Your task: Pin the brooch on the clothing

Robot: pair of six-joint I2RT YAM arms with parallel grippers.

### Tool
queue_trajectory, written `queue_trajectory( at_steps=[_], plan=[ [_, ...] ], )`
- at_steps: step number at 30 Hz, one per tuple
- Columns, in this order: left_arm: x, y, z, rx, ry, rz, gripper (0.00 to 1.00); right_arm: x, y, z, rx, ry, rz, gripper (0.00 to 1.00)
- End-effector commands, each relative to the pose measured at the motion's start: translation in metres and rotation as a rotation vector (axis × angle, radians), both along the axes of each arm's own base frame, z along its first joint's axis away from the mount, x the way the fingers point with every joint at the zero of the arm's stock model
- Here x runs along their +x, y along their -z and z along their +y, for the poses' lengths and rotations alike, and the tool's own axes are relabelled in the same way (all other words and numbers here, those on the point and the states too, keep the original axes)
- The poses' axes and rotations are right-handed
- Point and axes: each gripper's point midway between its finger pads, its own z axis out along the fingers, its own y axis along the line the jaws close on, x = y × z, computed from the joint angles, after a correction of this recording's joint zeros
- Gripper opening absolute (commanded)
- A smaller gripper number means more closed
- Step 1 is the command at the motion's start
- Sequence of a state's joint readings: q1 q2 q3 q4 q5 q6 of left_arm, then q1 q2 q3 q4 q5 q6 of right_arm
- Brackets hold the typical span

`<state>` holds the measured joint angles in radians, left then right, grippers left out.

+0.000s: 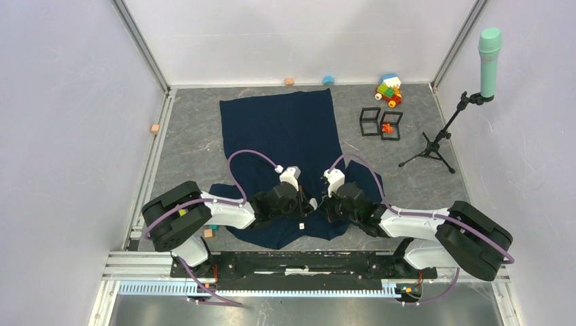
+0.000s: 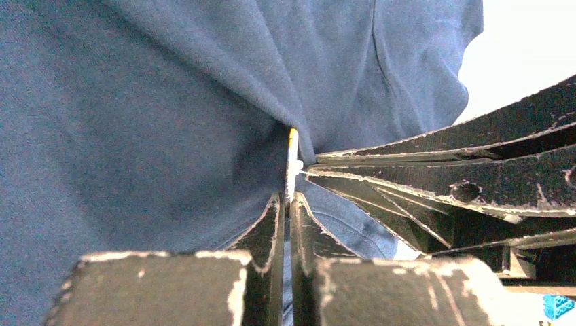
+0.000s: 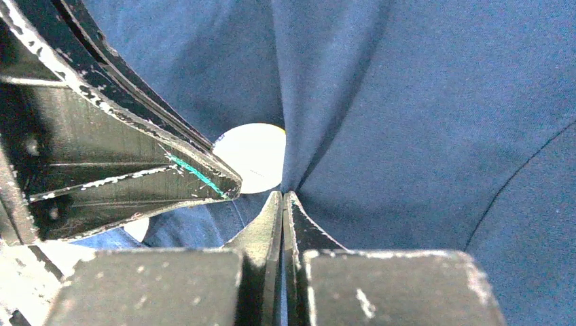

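The clothing [image 1: 278, 129], one soft, matte navy knit shirt, lies spread on the grey marbled counter [image 1: 197, 146], its near hem bunched into folds. The left gripper [image 2: 286, 201] is pressed together on the single brooch [image 3: 253, 155]. This is a thin round white disc, seen edge-on from the left wrist and touching the fabric. The right gripper [image 3: 283, 197], the second of the two, is pinched tight on a raised fold of the cloth, just beside the brooch.
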<state>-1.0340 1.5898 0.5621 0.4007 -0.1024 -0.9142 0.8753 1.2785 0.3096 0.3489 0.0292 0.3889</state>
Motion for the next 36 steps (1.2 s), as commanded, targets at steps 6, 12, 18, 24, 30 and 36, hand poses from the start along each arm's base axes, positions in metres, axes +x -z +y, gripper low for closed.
queue_trajectory(
  at_steps=[6,12,18,24,30,36],
  plan=[
    [0.004,-0.027,-0.012,-0.128,-0.01,-0.045,0.02,0.0,-0.006,-0.002,0.016,0.006,-0.026,0.0],
    [0.005,-0.008,-0.004,-0.011,-0.035,0.001,0.02,0.003,-0.022,-0.004,0.051,0.021,-0.072,0.0],
    [0.003,0.0,-0.01,0.02,-0.019,0.033,0.02,0.002,-0.035,0.001,0.103,0.003,-0.1,0.0],
    [0.004,0.004,-0.01,0.051,-0.012,0.044,0.02,-0.002,-0.041,0.007,0.14,-0.037,-0.117,0.0],
    [0.004,0.005,-0.011,0.069,-0.008,0.046,0.02,-0.007,-0.04,0.01,0.143,-0.078,-0.109,0.0],
    [0.003,0.007,-0.012,0.083,0.0,0.051,0.02,-0.008,-0.046,0.013,0.157,-0.094,-0.128,0.0]
  ],
)
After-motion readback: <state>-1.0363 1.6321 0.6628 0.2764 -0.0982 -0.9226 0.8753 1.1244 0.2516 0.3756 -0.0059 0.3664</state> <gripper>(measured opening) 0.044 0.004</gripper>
